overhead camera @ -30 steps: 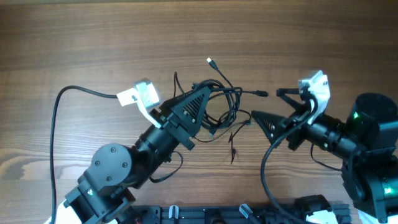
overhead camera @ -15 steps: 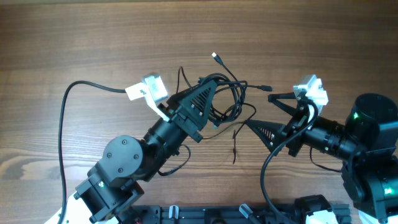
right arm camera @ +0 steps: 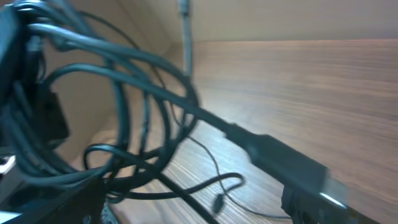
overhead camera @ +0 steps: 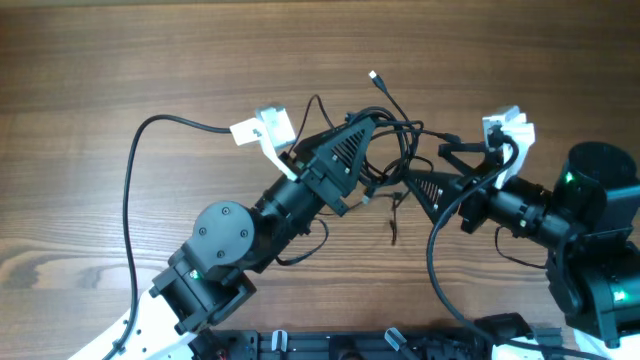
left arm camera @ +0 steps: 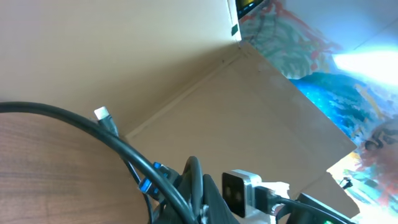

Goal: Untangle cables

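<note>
Cables [overhead camera: 392,140] are held up well above the counter [overhead camera: 150,60] a bit right of centre, one knotted clump between the two arms. Left gripper [overhead camera: 371,124]: jaws fully closed, tip buried in the clump's left side. It looks to be pinching a few strands, likely to anchor the knot while the other arm works a strand loose. Right gripper [overhead camera: 423,163]: jaws wide, reaching in from the right with one finger on the far side and one on the near side of the clump's right edge. Nothing is gripped that I can see, so I judge it is lining up for a grab. One plug [overhead camera: 373,76] sticks out on the far side of the clump, and a thin tail [overhead camera: 393,228] trails toward the near side. Overhead can't separate the strands: count unclear, crossings hidden under the left gripper's finger. Left wrist view points mostly up at the wall and shows a couple of strands and a white-tipped plug; the pinch point itself is hidden. Right wrist view is blurred, with loops at left and a big plug close in at right. Can't tell if that plug is between the jaws or just in front. The clump is lifted, not touching the counter.
</note>
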Motion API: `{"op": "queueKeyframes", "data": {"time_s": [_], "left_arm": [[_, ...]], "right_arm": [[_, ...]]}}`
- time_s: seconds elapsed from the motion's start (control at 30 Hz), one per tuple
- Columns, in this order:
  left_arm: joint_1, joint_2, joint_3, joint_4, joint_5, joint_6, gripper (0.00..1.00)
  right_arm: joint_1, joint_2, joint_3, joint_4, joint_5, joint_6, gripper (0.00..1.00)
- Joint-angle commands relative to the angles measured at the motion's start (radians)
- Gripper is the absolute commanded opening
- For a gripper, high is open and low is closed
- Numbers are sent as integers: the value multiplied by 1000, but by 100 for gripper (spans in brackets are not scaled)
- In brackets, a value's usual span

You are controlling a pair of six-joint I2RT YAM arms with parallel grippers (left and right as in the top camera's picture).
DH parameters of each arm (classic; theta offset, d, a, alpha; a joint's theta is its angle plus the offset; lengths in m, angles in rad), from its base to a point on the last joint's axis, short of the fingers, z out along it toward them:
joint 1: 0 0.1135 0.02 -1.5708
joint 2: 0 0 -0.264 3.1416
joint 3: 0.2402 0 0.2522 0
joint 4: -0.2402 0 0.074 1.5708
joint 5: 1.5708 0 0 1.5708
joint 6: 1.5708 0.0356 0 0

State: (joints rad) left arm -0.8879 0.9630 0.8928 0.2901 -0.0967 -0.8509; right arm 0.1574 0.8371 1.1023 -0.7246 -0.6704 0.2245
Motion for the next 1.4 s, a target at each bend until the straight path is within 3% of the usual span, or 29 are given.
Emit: {"op": "queueKeyframes", "data": {"time_s": [0.0, 0.27, 0.37, 0.47, 0.57, 0.93, 1.03, 1.17, 1.37], "left_arm": [[2, -7, 11, 38, 44, -30, 4], [2, -7, 11, 55, 57, -55, 4], [2, -7, 11, 97, 104, -55, 4], [8, -28, 11, 111, 104, -54, 4], [33, -65, 11, 103, 103, -42, 4], [409, -363, 11, -198, 105, -48, 4], [423, -365, 11, -243, 108, -55, 4], [423, -365, 11, -289, 108, -55, 4], [423, -355, 11, -366, 108, -75, 4]], "right_arm": [[-2, 32, 3, 2, 98, 23, 93], [-2, 136, 3, 16, 74, 64, 93], [-2, 146, 3, 12, 237, 68, 93], [-2, 166, 3, -33, 546, 113, 98], [-2, 195, 2, -71, 676, 119, 99], [-2, 270, 2, -115, 812, 119, 100], [-2, 270, 2, -115, 772, 103, 100], [-2, 266, 2, -101, 580, -58, 100], [-2, 211, 2, -103, 112, -380, 100]]}}
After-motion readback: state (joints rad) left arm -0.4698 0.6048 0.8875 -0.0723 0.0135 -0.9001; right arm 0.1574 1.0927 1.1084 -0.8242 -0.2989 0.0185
